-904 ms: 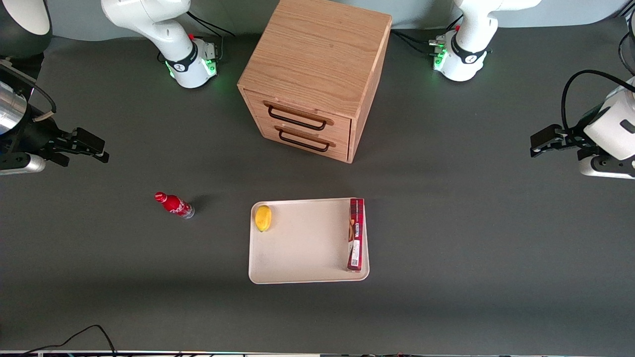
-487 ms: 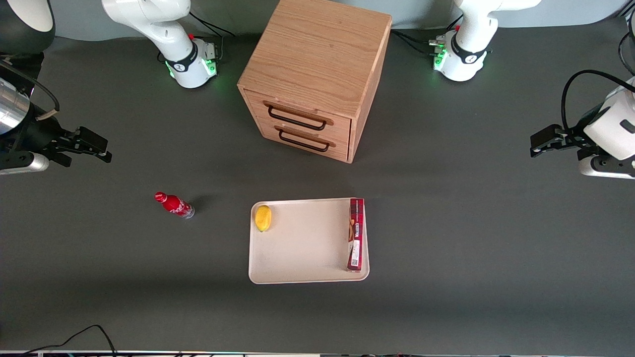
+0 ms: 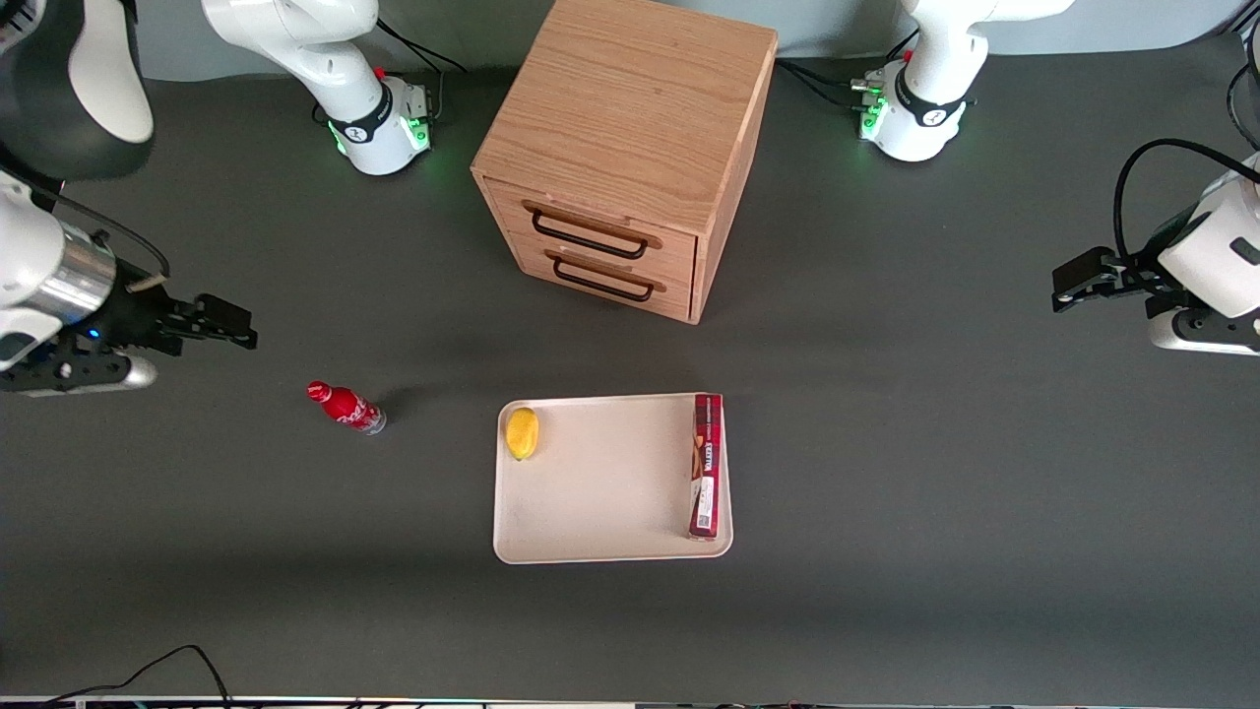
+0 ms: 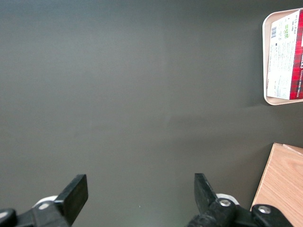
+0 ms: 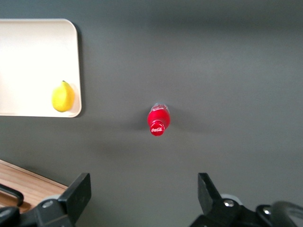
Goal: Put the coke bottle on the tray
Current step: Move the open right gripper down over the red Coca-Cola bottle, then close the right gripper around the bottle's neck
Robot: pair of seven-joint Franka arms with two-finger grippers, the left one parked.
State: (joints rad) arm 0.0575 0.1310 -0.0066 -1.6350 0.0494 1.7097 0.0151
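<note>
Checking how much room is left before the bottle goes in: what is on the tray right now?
On the tray: a lemon at one corner and a long red box along one edge. The coke bottle stands on the table; the open gripper hovers apart.

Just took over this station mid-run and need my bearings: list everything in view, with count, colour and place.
coke bottle: one, red, upright on the table, beside the tray toward the working arm's end.
tray: one, cream-white, nearer the front camera than the cabinet.
lemon: one, yellow, in a tray corner.
box: one, red, along a tray edge.
cabinet: one, wooden, two drawers shut.
gripper: two, black, open, empty, above the table, one short of the bottle.
</note>
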